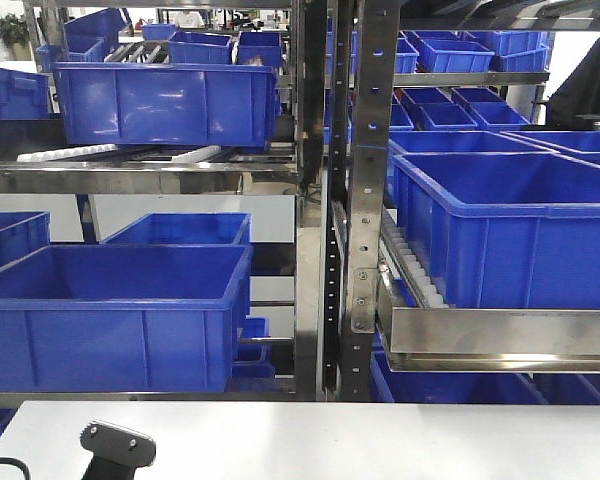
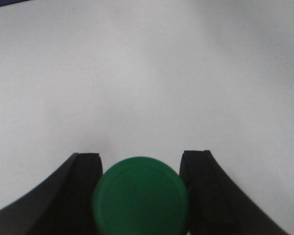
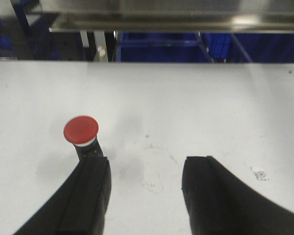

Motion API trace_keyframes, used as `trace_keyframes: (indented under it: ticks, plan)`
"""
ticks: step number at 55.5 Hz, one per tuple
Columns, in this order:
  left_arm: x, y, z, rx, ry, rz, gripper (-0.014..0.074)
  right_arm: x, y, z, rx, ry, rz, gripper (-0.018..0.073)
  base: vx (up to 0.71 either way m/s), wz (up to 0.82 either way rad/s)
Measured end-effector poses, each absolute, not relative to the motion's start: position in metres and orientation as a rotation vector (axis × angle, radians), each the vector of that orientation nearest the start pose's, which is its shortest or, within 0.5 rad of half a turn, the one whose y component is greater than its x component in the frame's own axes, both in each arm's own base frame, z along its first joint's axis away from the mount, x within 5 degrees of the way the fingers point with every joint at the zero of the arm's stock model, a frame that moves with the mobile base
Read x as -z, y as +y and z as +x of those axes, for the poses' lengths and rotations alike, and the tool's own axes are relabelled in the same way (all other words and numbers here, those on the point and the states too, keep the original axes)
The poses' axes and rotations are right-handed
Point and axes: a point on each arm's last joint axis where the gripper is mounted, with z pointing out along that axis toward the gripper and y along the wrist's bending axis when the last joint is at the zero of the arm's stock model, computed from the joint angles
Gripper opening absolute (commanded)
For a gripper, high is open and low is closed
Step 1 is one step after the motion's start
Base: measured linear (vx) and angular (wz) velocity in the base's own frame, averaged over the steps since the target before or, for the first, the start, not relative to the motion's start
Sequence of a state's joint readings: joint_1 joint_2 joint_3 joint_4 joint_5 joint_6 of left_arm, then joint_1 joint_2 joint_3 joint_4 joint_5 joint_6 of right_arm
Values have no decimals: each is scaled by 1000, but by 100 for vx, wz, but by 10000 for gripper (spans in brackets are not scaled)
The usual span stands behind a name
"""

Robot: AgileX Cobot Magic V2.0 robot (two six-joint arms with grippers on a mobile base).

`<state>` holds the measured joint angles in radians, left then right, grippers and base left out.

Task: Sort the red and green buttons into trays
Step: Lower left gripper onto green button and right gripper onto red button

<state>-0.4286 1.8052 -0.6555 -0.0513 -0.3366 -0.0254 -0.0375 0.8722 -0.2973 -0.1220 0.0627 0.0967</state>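
Note:
In the left wrist view a green button (image 2: pixel 140 196) sits between the two black fingers (image 2: pixel 83 186) of my left gripper (image 2: pixel 141 161), which is shut on it above the bare white table (image 2: pixel 147 73). In the right wrist view a red button (image 3: pixel 81 130) with a black stem stands upright on the table, just beyond the tip of the left finger (image 3: pixel 90 191). My right gripper (image 3: pixel 146 164) is open and empty, with only table surface between its fingers. No sorting trays show in any view.
Metal racks (image 1: pixel 365 200) with several blue plastic bins (image 1: pixel 115 315) stand behind the white table (image 1: pixel 330 440). A black piece of an arm (image 1: pixel 115 447) shows at the table's front left. The rack's lower rail (image 3: pixel 152 22) runs along the table's far edge.

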Motion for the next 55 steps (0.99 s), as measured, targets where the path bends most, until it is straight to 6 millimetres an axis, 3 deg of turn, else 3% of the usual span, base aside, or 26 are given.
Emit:
trace_keyframes:
  ticks: [7, 15, 32, 43, 55]
  plan:
    - [-120, -129, 285, 240, 2267, 397, 167, -207, -6, 172, 40, 2138, -6, 414, 0, 0]
    - [-120, -129, 285, 240, 2265, 397, 123, -196, -4, 188, 43, 2127, -76, 414, 0, 0]
    - [-120, -129, 285, 240, 2265, 397, 122, -163, 20, 211, -35, 2145, -326, 472, 0, 0]
    - [-120, -129, 285, 240, 2265, 397, 125, -138, 27, 224, -101, 2161, -344, 549, 0, 0]
    - [-120, -129, 285, 240, 2265, 397, 125, -115, 30, 234, -162, 2138, -315, 561, 0, 0]
